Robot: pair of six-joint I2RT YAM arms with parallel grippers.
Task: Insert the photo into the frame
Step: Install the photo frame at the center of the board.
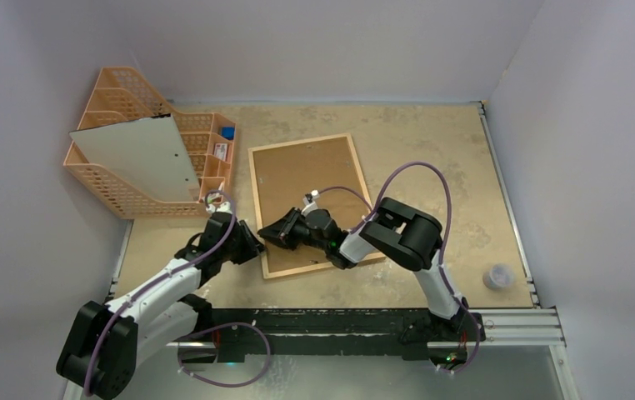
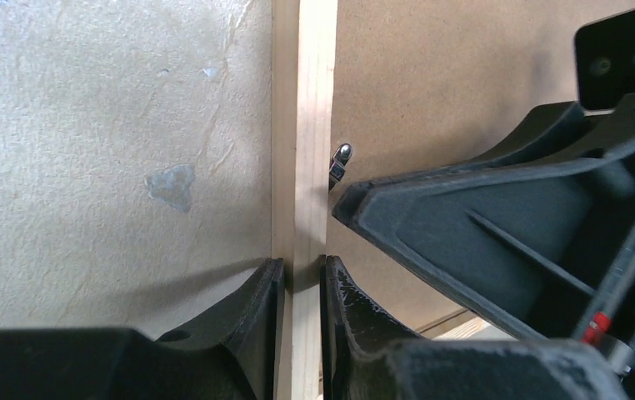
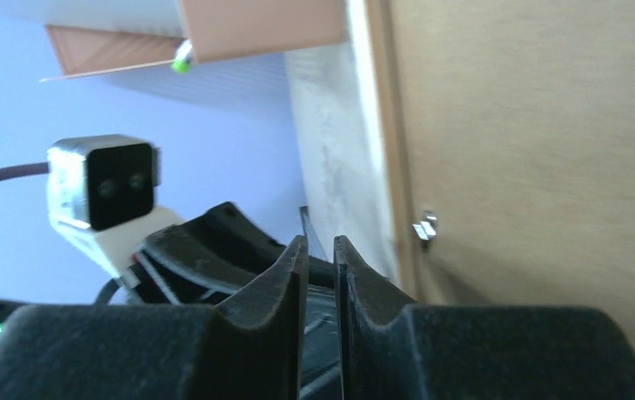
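The frame [image 1: 257, 200] lies flat mid-table, its brown hardboard back [image 1: 310, 196] facing up inside thin light-wood edging. My left gripper [image 1: 252, 243] is shut on the frame's left edging [image 2: 302, 167], one finger on each side of the wood strip. My right gripper [image 1: 271, 233] hovers just inside that same edge, over the hardboard [image 3: 531, 167], its jaws a narrow gap apart with nothing between them. A small metal tab [image 2: 341, 160] sticks up from the hardboard beside the edging, just farther back than the right gripper's fingertips [image 3: 352, 250]. The photo does not show in any view.
An orange mesh organizer [image 1: 122, 196] stands at the back left with a pale grey sheet [image 1: 139, 158] leaning in it. A small translucent cup [image 1: 497, 276] sits near the right edge. A black rail [image 1: 339, 321] runs along the near edge.
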